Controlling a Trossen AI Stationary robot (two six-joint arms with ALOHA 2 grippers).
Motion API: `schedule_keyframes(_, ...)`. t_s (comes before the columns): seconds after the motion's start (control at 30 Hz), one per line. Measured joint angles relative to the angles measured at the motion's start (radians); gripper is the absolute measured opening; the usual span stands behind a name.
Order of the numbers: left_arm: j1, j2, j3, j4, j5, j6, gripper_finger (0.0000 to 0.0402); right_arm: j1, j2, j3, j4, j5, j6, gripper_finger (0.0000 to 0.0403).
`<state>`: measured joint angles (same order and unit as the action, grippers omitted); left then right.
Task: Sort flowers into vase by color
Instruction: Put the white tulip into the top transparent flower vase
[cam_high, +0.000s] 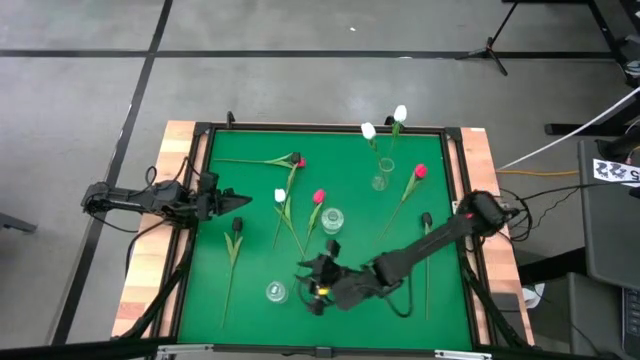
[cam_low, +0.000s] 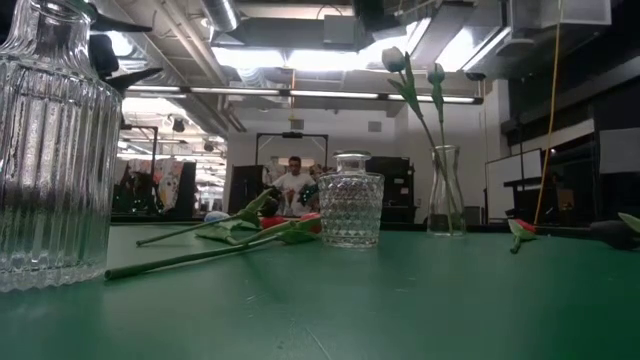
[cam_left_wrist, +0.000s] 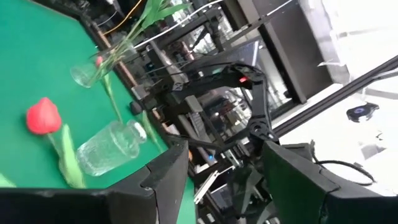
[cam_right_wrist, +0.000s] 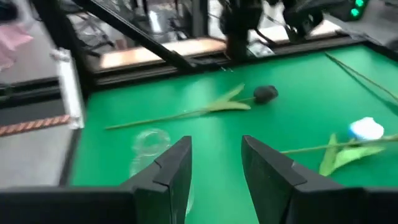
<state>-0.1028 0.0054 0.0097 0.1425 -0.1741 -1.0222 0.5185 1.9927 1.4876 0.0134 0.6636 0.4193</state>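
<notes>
Several tulips lie flat on the green table (cam_high: 250, 250): a dark one (cam_high: 237, 226) at the left, a white one (cam_high: 280, 196), a pink-red one (cam_high: 318, 197), another pink one (cam_high: 298, 160) farther back, a pink one (cam_high: 420, 171) and a dark one (cam_high: 426, 219) at the right. Two white tulips (cam_high: 400, 113) stand with their stems in the far glass vase (cam_high: 380, 178). My right gripper (cam_high: 308, 278) hovers open between the middle vase (cam_high: 332, 218) and the near vase (cam_high: 276, 291), facing the left dark tulip (cam_right_wrist: 265, 93). My left gripper (cam_high: 238, 203) waits open at the left edge.
The near ribbed vase (cam_low: 50, 140) looms large in the low view, the cut-glass middle vase (cam_low: 350, 210) stands mid-table, and the slim far vase (cam_low: 445, 205) is behind it. A raised dark frame (cam_high: 330, 128) rims the table. A person sits in the room beyond.
</notes>
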Motion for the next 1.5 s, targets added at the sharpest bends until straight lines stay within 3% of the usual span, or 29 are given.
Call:
schedule_keyframes(0.2, 0.000, 0.005, 0.000, -0.041, 0.000, 0.003, 0.0200, -0.075, 0.070, 0.078, -0.069, 0.050, 0.044, 0.0140)
schedule_keyframes(0.47, 0.000, 0.005, 0.000, -0.082, 0.000, 0.006, 0.0200, -0.158, 0.153, 0.170, -0.195, 0.042, 0.084, 0.0140)
schedule_keyframes(1.03, 0.000, 0.005, 0.000, -0.102, -0.002, 0.018, 0.0200, -0.153, 0.307, 0.222, -0.282, 0.131, 0.211, 0.0140)
schedule_keyframes(1.5, 0.000, 0.006, 0.000, -0.106, -0.002, 0.030, 0.0200, -0.152, 0.363, 0.222, -0.264, 0.078, 0.289, 0.0140)
